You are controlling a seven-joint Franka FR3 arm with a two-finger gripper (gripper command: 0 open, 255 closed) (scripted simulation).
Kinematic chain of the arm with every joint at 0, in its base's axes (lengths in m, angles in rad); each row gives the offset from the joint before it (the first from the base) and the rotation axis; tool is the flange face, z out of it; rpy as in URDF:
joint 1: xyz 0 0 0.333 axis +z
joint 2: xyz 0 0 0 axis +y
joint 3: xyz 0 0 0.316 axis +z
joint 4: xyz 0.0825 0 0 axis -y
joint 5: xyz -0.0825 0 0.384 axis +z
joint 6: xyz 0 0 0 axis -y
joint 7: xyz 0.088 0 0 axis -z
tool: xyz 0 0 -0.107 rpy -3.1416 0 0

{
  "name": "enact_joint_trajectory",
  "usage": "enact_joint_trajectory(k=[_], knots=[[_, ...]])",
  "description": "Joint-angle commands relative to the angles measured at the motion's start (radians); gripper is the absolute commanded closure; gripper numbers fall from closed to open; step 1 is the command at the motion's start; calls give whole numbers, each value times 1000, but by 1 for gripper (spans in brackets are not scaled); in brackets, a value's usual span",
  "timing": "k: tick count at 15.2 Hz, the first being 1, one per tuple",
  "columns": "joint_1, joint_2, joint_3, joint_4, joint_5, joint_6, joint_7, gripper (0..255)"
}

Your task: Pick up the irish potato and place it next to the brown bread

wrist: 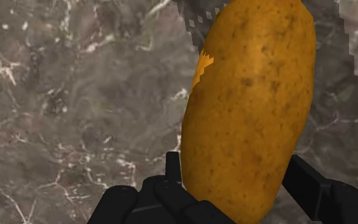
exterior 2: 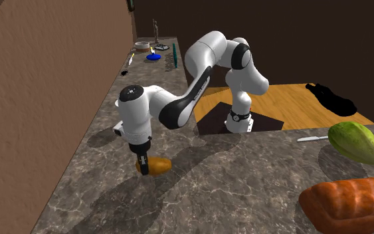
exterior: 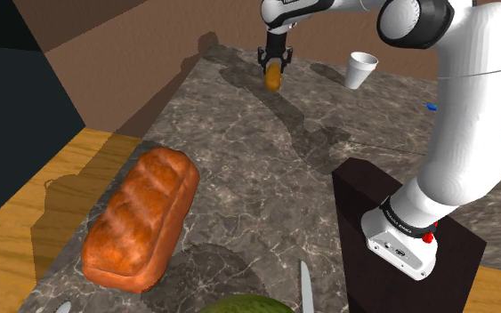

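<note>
An orange-brown potato (exterior: 273, 77) (exterior 2: 157, 165) (wrist: 250, 108) is clasped at one end by my black gripper (exterior: 273, 62) (exterior 2: 141, 162) (wrist: 238, 191), which is shut on it. It hangs at or just above the dark marble counter (exterior: 239, 142), near the far wall; I cannot tell whether it touches. One black finger (wrist: 173, 170) presses each side of the potato. The brown bread loaf (exterior: 141, 218) (exterior 2: 351, 203) lies at the near end of the counter in the shoulder view, far from the gripper.
A white cup (exterior: 360, 69) stands just right of the gripper in the shoulder view. A green fruit (exterior 2: 357, 141) and a knife (exterior: 305, 286) lie near the bread. The dark stand (exterior: 391, 240) sits at lower right. A brown wall (exterior 2: 46, 80) runs along the counter.
</note>
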Motion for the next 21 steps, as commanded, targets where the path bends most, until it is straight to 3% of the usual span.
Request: enact_joint_trajectory(k=[1,21], knots=[[1,-12,1,6,1,-19,-1,255],[4,-37,1,235,6,-272,-22,255]])
